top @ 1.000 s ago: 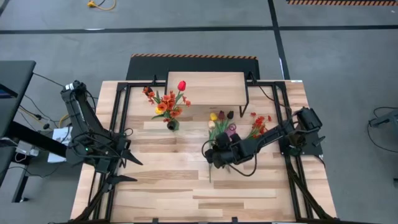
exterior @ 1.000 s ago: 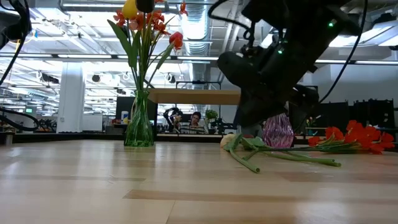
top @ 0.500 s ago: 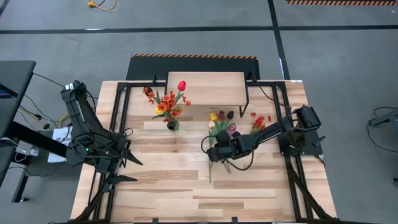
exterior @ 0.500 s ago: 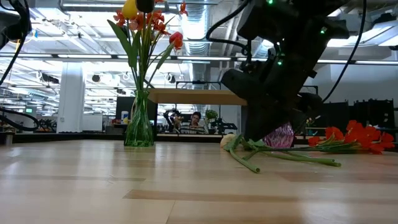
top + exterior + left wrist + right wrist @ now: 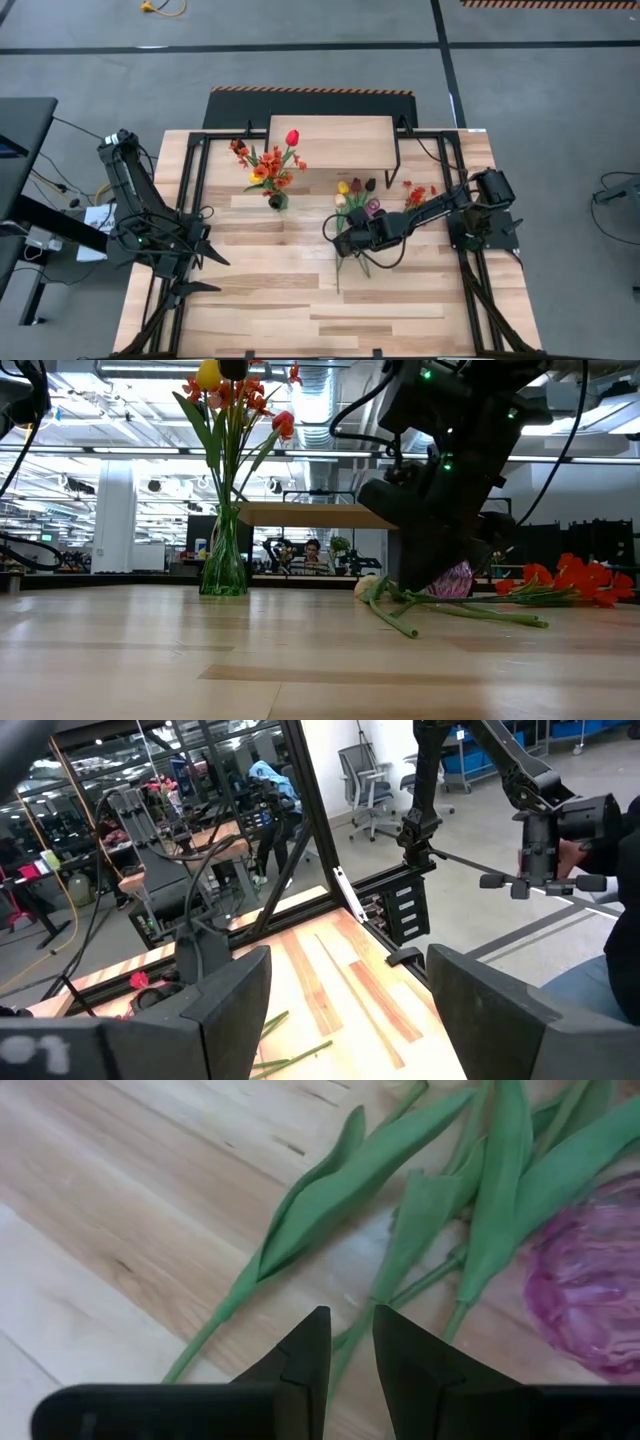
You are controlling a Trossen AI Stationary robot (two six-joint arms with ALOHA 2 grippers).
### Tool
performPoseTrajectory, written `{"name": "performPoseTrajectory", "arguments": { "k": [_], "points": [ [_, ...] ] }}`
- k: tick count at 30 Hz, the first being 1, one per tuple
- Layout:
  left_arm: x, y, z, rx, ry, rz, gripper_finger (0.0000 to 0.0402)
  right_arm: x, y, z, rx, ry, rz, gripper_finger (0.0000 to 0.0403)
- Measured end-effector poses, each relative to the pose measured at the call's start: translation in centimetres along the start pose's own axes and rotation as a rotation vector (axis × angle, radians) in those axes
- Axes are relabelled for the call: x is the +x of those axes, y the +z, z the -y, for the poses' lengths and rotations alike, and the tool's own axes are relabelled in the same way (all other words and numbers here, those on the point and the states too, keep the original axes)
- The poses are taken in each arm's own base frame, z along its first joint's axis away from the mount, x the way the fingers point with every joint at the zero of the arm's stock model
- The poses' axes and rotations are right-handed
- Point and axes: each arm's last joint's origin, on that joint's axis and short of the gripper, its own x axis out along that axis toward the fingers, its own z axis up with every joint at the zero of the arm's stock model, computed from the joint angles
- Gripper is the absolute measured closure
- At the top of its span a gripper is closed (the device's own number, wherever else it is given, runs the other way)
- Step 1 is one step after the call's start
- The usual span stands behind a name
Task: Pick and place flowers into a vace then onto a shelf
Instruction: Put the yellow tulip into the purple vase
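Observation:
Several tulips (image 5: 350,192) lie on the table with their green stems (image 5: 455,608) flat on the wood, beside a purple glass vase (image 5: 372,210) lying there (image 5: 447,577). A red-orange spray (image 5: 415,196) lies to their right. A green glass vase (image 5: 223,565) stands upright holding more flowers (image 5: 272,165), in front of the shelf (image 5: 330,140). My right gripper (image 5: 341,243) is down at the tulips' stem ends, nearly shut over one stem (image 5: 350,1355). My left gripper (image 5: 212,270) waits open near the table's left side. My right gripper is just over one thin green stem (image 5: 362,1324) of the lying tulips, near its lower end, its two fingers (image 5: 300,1355) slightly parted. The fingers come from above, slanting down toward the stem. The stem and its leaves rest on the table.
Black frame rails run along the table's left and right sides (image 5: 195,190). The shelf stands at the far edge, its top bare (image 5: 310,515). Open wood lies across the near half of the table (image 5: 300,310).
My right gripper has come down and moved slightly toward the far edge, over the stem ends of the lying tulips. The flowers and both vases have stayed where they were.

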Motion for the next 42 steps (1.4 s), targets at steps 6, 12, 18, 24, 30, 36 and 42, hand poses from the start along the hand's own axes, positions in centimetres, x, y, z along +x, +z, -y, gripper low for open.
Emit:
{"name": "performPoseTrajectory", "arguments": {
  "k": [6, 12, 18, 24, 30, 36, 42],
  "points": [
    [0.0, 0.0, 0.0, 0.0, 0.0, 0.0, 0.0145, 0.0, -0.1, 0.0, -0.004, 0.002, -0.022, 0.0331],
    [0.0, 0.0, 0.0, 0.0, 0.0, 0.0, 0.0145, 0.0, -0.1, 0.0, -0.014, 0.007, -0.03, 0.0331],
    [0.0, 0.0, 0.0, -0.002, 0.0, 0.0, 0.0145, 0.0, -0.2, 0.0, -0.019, 0.016, -0.044, 0.0331],
    [0.0, 0.0, 0.0, -0.005, 0.0, 0.0, 0.0145, 1.0, -0.6, -0.1, -0.034, 0.002, -0.054, 0.0331],
    [0.0, 0.0, 0.0, -0.006, -0.003, 0.001, 0.0145, 2.4, -1.3, -0.3, -0.035, -0.023, -0.083, 0.0331],
    [0.0, 0.0, 0.0, -0.006, -0.003, 0.001, 0.0145, 2.1, -1.2, -0.4, -0.02, -0.027, -0.074, 0.0331],
    [0.0, 0.0, 0.0, -0.007, -0.003, 0.001, 0.0145, 1.5, -0.5, -1.1, -0.064, -0.012, -0.072, 0.0331]
  ]
}}
